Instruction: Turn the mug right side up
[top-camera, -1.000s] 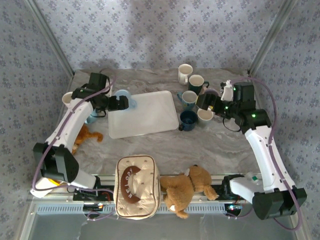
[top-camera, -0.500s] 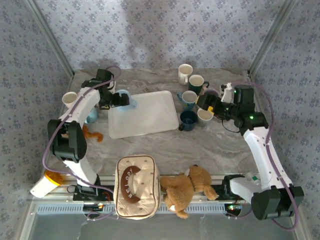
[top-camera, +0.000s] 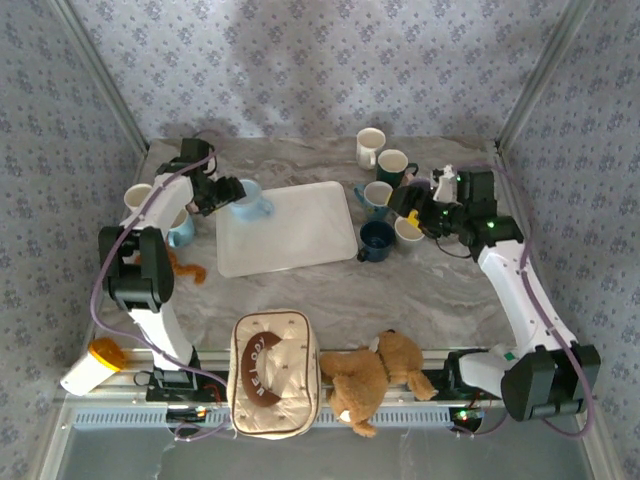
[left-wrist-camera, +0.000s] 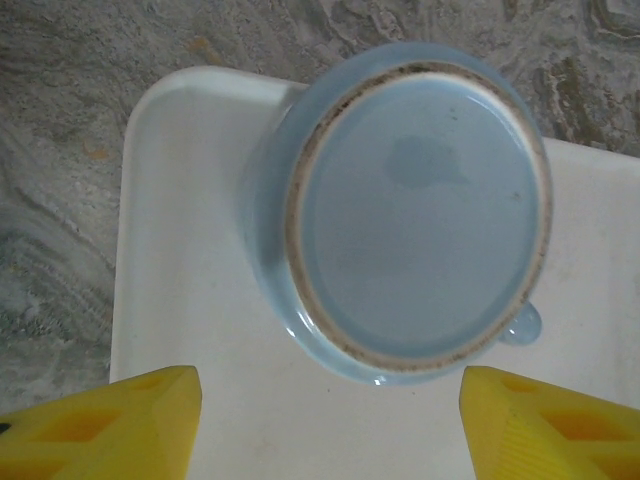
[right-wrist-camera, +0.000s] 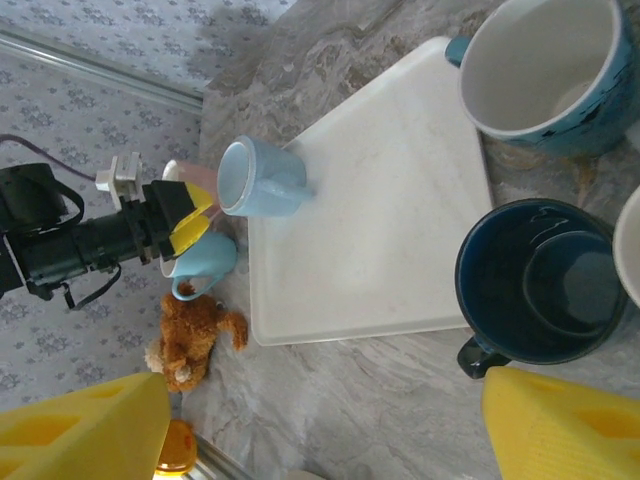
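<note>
On the far left of the table, the left wrist view looks straight at the base of the light blue mug (left-wrist-camera: 420, 210). Its rough unglazed foot ring is plain, and a bit of handle pokes out lower right. From the top camera the same mug (top-camera: 247, 199) is too small to read that way. It sits on the far-left corner of the white tray (left-wrist-camera: 170, 250), base turned toward the left gripper (left-wrist-camera: 330, 435), whose yellow fingers (left-wrist-camera: 100, 420) are spread wide, just short of the mug and gripping nothing. Whether the mug lies on its side or leans, I cannot tell. The right wrist view adds a small blue cup (right-wrist-camera: 200, 262) just off the tray's left edge. Right of the tray stand a navy mug (right-wrist-camera: 535, 285) and a blue white-lined mug (right-wrist-camera: 545, 65), mouths up. The right gripper (right-wrist-camera: 320, 430) hangs near them, fingers wide apart, holding nothing
</note>
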